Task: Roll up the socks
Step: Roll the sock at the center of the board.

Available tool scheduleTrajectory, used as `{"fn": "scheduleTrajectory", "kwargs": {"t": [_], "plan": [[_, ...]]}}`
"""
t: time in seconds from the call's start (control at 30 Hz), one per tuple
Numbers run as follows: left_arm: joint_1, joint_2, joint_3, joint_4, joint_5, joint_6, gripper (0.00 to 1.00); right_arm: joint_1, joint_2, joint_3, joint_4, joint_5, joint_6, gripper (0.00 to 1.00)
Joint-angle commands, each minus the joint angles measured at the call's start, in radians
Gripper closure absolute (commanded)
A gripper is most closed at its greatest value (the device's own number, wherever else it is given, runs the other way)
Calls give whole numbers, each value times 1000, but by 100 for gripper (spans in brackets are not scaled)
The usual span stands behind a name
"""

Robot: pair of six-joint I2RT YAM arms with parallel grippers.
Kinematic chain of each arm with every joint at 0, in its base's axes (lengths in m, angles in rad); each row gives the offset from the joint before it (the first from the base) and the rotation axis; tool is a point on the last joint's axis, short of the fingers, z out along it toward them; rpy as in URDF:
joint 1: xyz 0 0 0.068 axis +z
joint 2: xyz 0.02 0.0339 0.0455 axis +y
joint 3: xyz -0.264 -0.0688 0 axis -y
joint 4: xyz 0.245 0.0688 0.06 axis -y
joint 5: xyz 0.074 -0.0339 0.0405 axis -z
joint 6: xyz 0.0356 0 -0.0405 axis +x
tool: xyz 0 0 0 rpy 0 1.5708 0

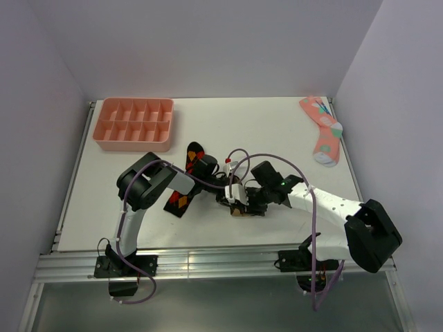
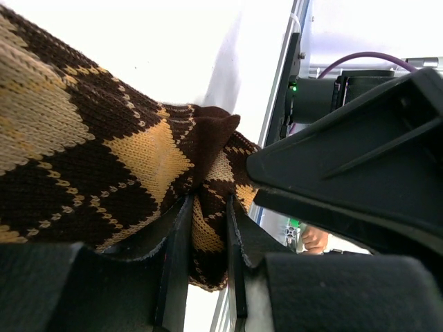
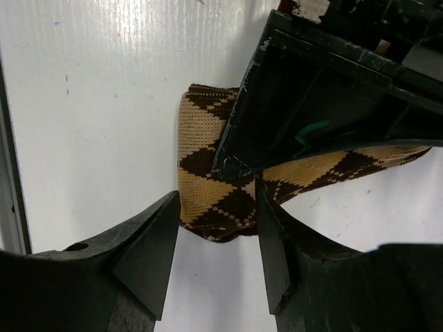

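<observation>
Nearest, in the left wrist view: left gripper (image 2: 208, 232), jaws close together, clamped on a raised fold of tan sock (image 2: 138, 149). Dark brown knit with tan and orange diamonds, bunched at the pinch, the rest spread out to the left. Right gripper (image 3: 216, 207) just beside it, jaws apart, straddling the folded end of the same sock from above. One finger (image 3: 273, 235) at the sock's edge, contact unclear; nothing clamped.

Seen from above: both grippers meeting over the middle of the tabletop (image 1: 277, 124), tan sock beneath them. Red sock (image 1: 178, 202) flat to the left, running near to far, partly hidden under the left arm. Pink sock (image 1: 324, 131) at the far right corner. Pink tray (image 1: 131, 145) at far left, close to the red sock.
</observation>
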Motion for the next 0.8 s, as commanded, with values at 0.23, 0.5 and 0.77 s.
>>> {"fn": "scheduleTrajectory", "kwargs": {"t": [0.23,0.5,0.77], "plan": [[-9,108,-71,-225,-120,81,100,71,67,-34,42,84,8,45],[-9,108,-79,-203,-112,72,100,74,110,-31,57,102,28,55],[-11,25,-127,-114,-200,34,100,70,119,-22,37,93,75,88]]}}
